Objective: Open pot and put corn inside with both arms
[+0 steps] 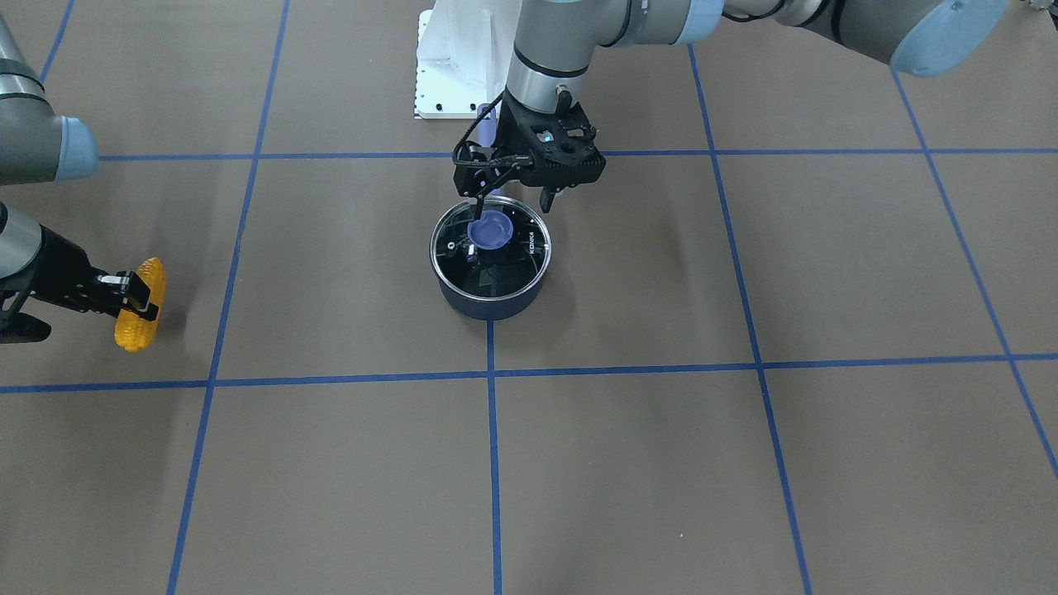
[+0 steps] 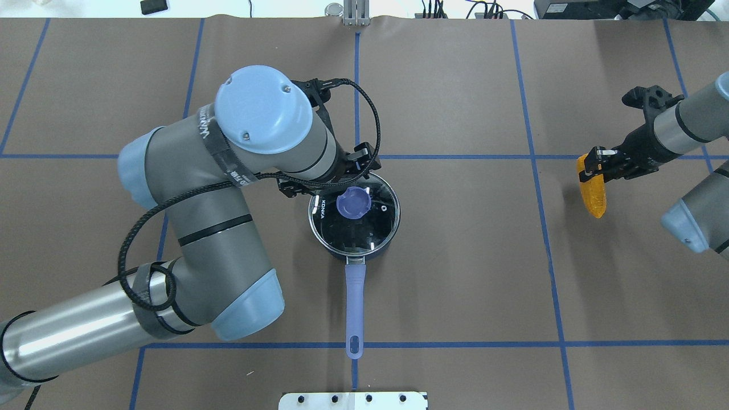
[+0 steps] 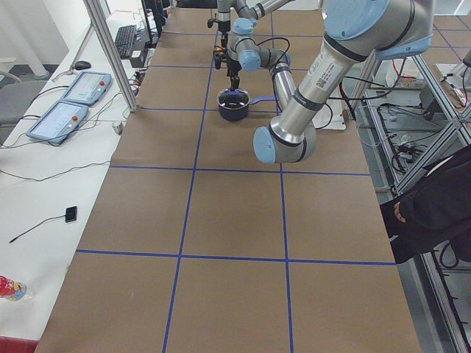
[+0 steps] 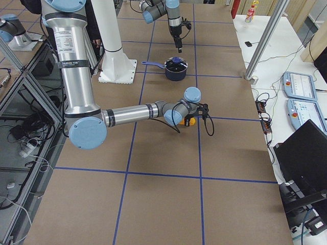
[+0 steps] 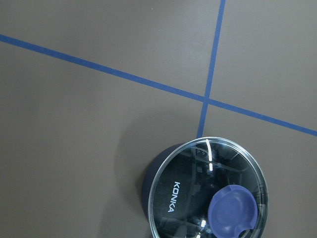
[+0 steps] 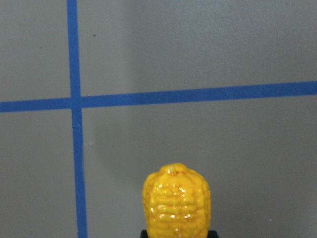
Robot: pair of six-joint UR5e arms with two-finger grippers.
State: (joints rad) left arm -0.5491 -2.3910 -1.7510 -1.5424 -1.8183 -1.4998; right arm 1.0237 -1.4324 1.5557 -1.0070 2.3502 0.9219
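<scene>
The left claw (image 1: 510,201) hangs open over the pot; the right claw (image 1: 135,297) grips the corn

From where I stand, the left claw is spread wide with nothing between its fingers. One fingertip sits to either side above the far half of the glass lid (image 1: 517,260). The blue knob (image 1: 489,230) is just below and in front of the claw (whether a fingertip touches the glass, I cannot tell). The lid lies flat and closed on the pot (image 1: 488,307), a small dark saucepan standing on the brown table (image 1: 661,463) right on a line of blue tape. Its long lavender handle (image 2: 354,296) runs along that tape line and points back toward the robot's white base plate (image 2: 353,400). The left arm's own camera looks down on the lid and knob at the lower right of its picture.

Off toward the robot's right side, well apart from the pot, the right claw is closed across the corn (image 1: 132,335). Its fingers pinch the orange-yellow cob crosswise. The cob's shadow falls a little to one side of it on the paper, so it looks lifted off the table. The right wrist camera shows one rounded end of the cob against the tape grid.
</scene>
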